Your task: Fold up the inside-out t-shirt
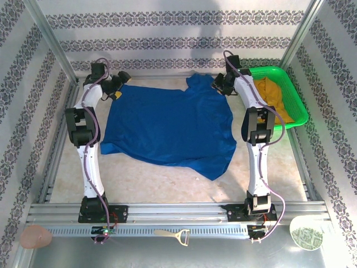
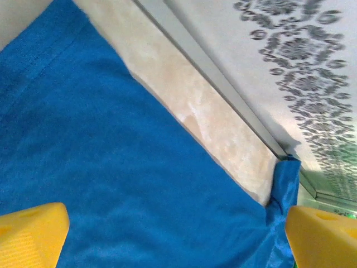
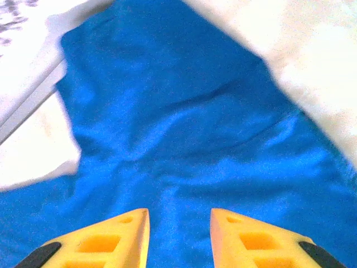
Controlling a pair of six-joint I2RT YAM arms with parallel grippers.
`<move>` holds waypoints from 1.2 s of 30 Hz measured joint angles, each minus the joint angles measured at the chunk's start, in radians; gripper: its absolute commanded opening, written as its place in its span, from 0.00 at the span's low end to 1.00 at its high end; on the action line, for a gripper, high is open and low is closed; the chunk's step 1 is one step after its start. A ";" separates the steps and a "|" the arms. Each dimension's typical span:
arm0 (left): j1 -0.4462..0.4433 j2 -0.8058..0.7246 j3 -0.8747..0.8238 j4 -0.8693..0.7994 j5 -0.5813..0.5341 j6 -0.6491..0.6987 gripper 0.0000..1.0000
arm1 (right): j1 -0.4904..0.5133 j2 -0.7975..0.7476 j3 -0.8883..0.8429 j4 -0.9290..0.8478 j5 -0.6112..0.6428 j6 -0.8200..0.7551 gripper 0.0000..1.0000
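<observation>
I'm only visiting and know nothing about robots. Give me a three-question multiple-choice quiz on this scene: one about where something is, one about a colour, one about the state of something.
1. Where does the green basket stand?
A. far right corner
B. near left corner
C. near edge, in the middle

2. What colour is the garment in the basket?
A. red
B. mustard-yellow
C. white

3. How do the left tool's jaws stand?
A. shut tight
B. wide apart
C. clamped on the basket

Answers:
1 A: it sits at the far right, beside the blue t-shirt.
2 B: yellow cloth lies inside it.
3 B: its wrist view has the yellow fingers at opposite edges, over the shirt.
</observation>
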 measured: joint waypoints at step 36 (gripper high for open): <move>0.030 -1.098 -1.133 -0.168 -0.135 0.118 0.99 | 0.184 -1.298 -1.649 0.147 0.056 0.138 0.55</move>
